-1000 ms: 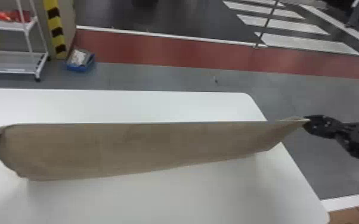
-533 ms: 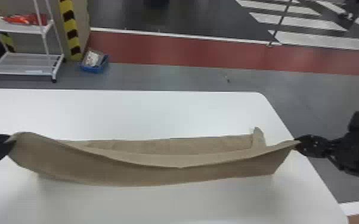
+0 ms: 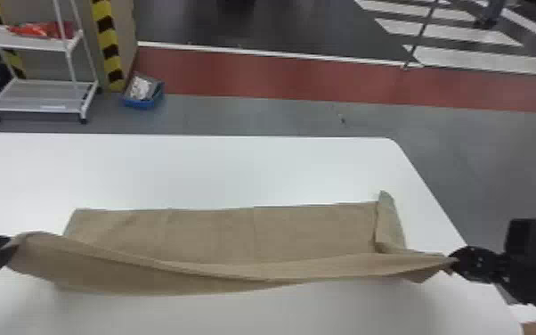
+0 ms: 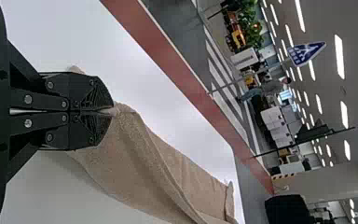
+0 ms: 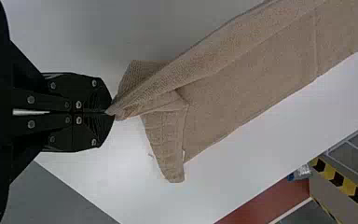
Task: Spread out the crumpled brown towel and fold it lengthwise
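brown towel (image 3: 218,234), one: on the white table (image 3: 191,171), far part laid flat, near part raised and sagging between two grips. left claw (image 4: 112,112), closed tight on the towel's near left corner; right claw (image 5: 112,112), likewise clamped on the near right corner. turned-over flap (image 3: 388,218), one: at the right end, its tip poking past the far edge. step in hand, as judged: laying the towel out ahead of the lengthwise fold. handling notes: both claws best kept level and moved as a pair; a gentle outward draw to take up the slack, short of dragging the far part; then down toward the near side, grips let go only once the cloth lies flat. faults to guard against: a rolled near edge, a skewed corner, a crease pressed in. flap to be turned out and smoothed before folding, lest it make a lump at the right end.
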{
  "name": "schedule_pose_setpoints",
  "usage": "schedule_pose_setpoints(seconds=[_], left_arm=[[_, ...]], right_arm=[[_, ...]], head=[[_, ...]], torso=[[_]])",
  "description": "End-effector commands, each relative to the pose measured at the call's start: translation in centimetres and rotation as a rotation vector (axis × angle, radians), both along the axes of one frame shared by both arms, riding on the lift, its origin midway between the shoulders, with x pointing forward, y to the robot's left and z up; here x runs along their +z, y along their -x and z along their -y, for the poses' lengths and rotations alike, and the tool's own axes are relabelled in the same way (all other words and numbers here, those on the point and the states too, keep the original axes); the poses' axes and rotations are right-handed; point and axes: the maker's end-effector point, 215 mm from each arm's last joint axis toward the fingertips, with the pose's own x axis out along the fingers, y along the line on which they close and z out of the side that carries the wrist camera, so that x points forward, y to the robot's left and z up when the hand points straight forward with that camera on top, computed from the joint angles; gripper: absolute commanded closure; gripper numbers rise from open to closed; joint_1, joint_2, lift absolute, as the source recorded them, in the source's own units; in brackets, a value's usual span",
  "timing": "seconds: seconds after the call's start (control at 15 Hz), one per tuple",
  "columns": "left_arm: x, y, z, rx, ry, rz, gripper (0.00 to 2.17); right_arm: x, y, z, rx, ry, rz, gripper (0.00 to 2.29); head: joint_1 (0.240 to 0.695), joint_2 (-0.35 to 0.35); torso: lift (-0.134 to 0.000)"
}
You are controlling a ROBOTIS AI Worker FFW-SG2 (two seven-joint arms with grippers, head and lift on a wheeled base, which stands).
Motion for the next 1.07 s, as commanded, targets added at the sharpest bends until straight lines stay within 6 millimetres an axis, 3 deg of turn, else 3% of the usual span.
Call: schedule_pose_setpoints(seconds=[0.0,0.13,0.2,0.4,0.6,1.0], left_arm=[[-0.3,0.0,0.3,-0.003,-0.006,-0.007,1.7],[-0.4,0.0,0.3,-0.004,-0.008,-0.009,1.7],[-0.4,0.0,0.3,-0.004,-0.01,-0.008,1.7],[-0.4,-0.2,0.2,-0.001,-0.016,-0.009,1.7],[-0.4,-0.2,0.3,-0.001,-0.015,-0.009,1.7],[-0.4,0.0,0.3,-0.006,-0.021,-0.006,1.7]], right_arm=[[-0.8,1.0,-0.7,0.018,0.031,-0.032,1.38],[-0.4,1.0,-1.0,0.007,0.019,-0.022,0.56],[0.1,0.9,-1.0,0.009,0.028,-0.014,0.41],[0.3,1.0,-0.4,0.015,0.066,-0.014,0.4],[-0.8,1.2,-0.5,0.018,0.094,-0.044,0.41],[-2.6,0.8,-2.1,0.061,0.144,-0.089,0.47]], head=[[0.695,-0.192],[0.695,-0.189],[0.695,-0.187],[0.695,-0.183],[0.695,-0.189],[0.695,-0.182]], torso=[[-0.124],[-0.124],[-0.124],[-0.124],[-0.124],[-0.124]])
